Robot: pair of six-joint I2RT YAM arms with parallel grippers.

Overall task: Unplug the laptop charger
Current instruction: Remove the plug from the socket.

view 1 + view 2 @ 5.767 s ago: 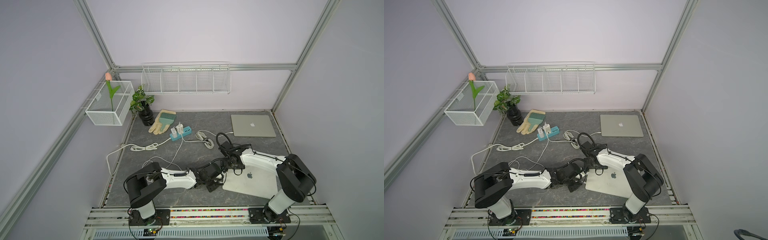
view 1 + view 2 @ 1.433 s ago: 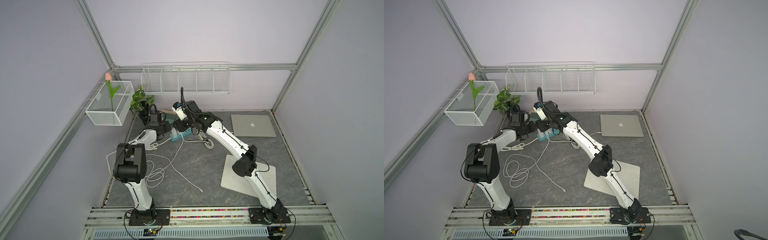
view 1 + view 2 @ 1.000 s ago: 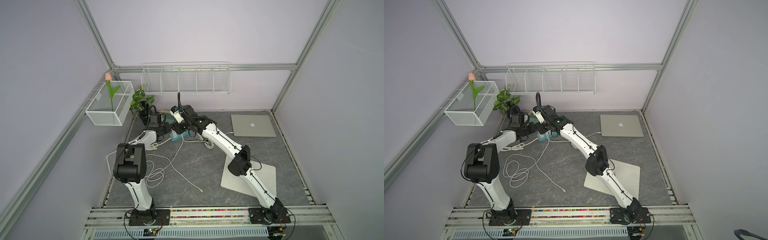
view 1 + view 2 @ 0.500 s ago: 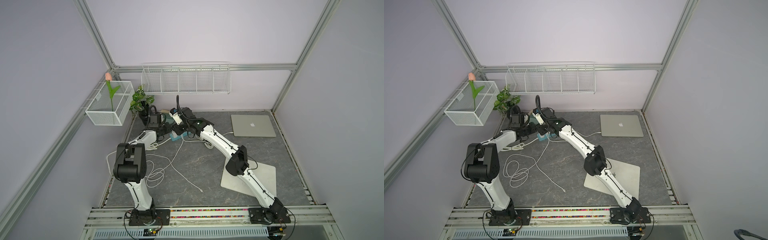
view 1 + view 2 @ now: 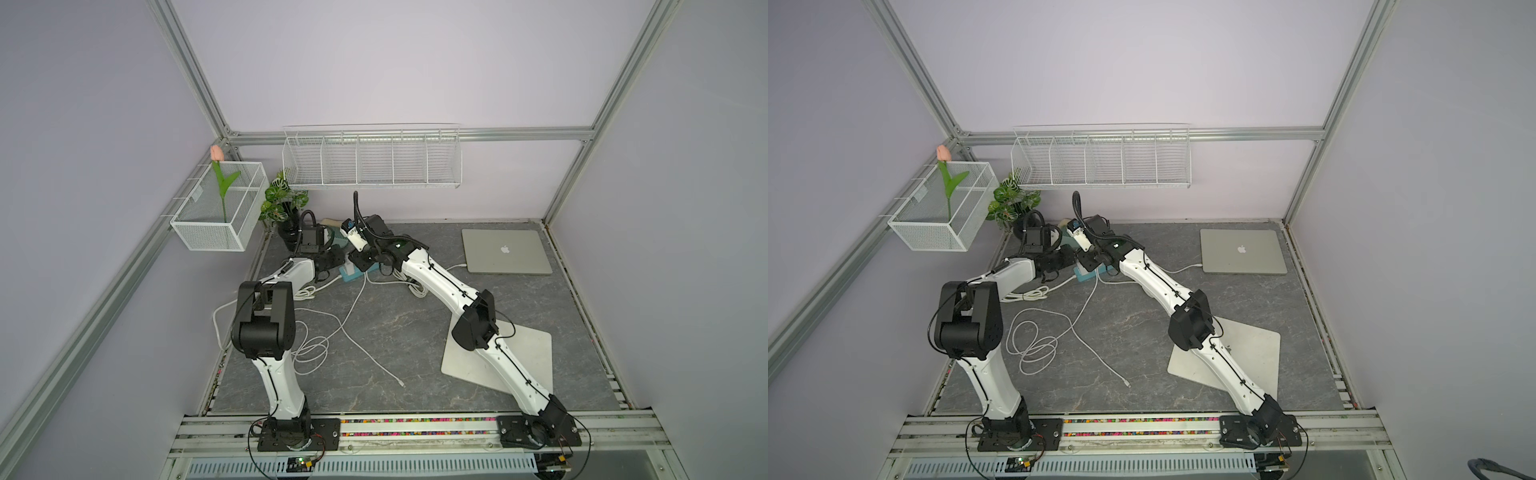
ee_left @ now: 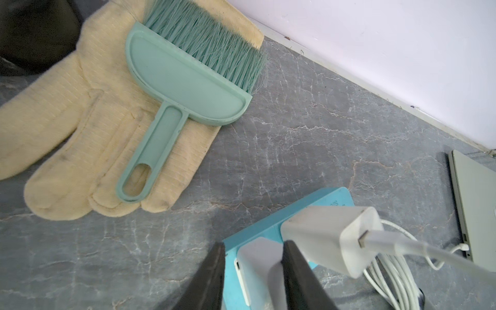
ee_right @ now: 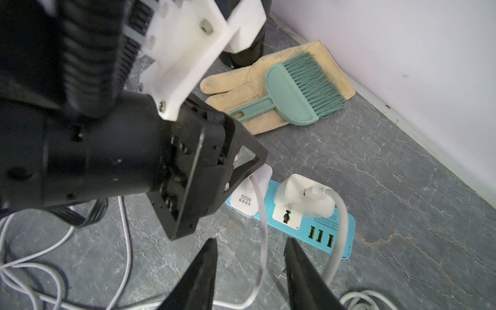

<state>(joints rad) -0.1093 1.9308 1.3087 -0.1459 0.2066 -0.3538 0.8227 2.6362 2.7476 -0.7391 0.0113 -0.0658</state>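
A blue power strip (image 7: pixel 346 241) lies near the back wall, also in a top view (image 5: pixel 347 275). The white laptop charger (image 7: pixel 303 196) is plugged into it, and its thick cable (image 6: pixel 418 247) runs to the closed laptop (image 5: pixel 505 251). My left gripper (image 6: pixel 253 244) straddles a white 66W charger (image 7: pixel 245 201) at the strip's end, one finger against its side. My right gripper (image 7: pixel 252 240) hangs open just short of the strip. The 66W charger's thin cable (image 7: pixel 264 241) passes loosely between its fingers, which touch nothing.
A cream glove (image 6: pixel 80 134) with a green hand brush (image 6: pixel 185 80) lies by the back wall, next to a potted plant (image 5: pixel 286 216). Loose white cable loops (image 5: pixel 311 349) lie at the left. A second closed laptop (image 5: pixel 528 353) sits under my right arm.
Over the last second my right gripper has come to rest near the power strip. The left arm has stayed at the strip. Some seconds ago both arms were low at the front.
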